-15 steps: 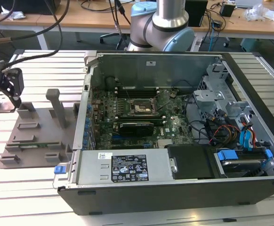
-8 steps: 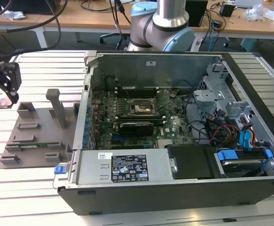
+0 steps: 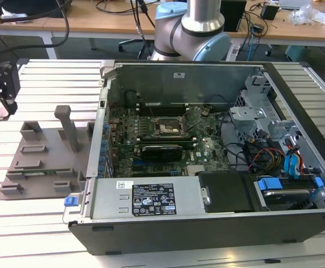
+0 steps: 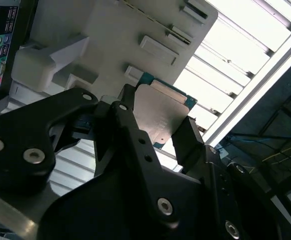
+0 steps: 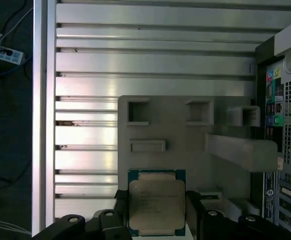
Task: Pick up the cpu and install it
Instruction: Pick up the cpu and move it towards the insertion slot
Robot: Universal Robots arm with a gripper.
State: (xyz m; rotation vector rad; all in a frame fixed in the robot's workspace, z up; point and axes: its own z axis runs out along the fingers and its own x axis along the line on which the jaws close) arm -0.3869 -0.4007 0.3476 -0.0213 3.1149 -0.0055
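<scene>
Claw (image 5: 157, 212) clenched on the cpu (image 5: 157, 202). One black finger (image 5: 119, 207) is pressed to one edge of the chip and the other finger sits on the opposite edge. The metal top of the chip faces the camera in the first wrist view, with a thin green rim showing around it.

In the second wrist view the cpu (image 4: 160, 117) is gripped the same way, tilted in the frame, with a finger (image 4: 128, 110) tight against its side.

Below and just past the claw lies a grey holder plate (image 5: 160, 125) with raised blocks and shallow pockets. It rests on the ribbed metal table (image 5: 135, 65). The chip looks lifted off the plate, though the size of the gap is hard to judge.

In the exterior view the claw (image 3: 3, 92) hangs at the exterior view's left, over the outer edge of the holder plate (image 3: 39, 159). The open computer case (image 3: 207, 218) sits well apart from the claw, on the far side of the plate. The socket frame (image 3: 165, 128) on the green board (image 3: 207, 153) stands open to view inside the case.
</scene>
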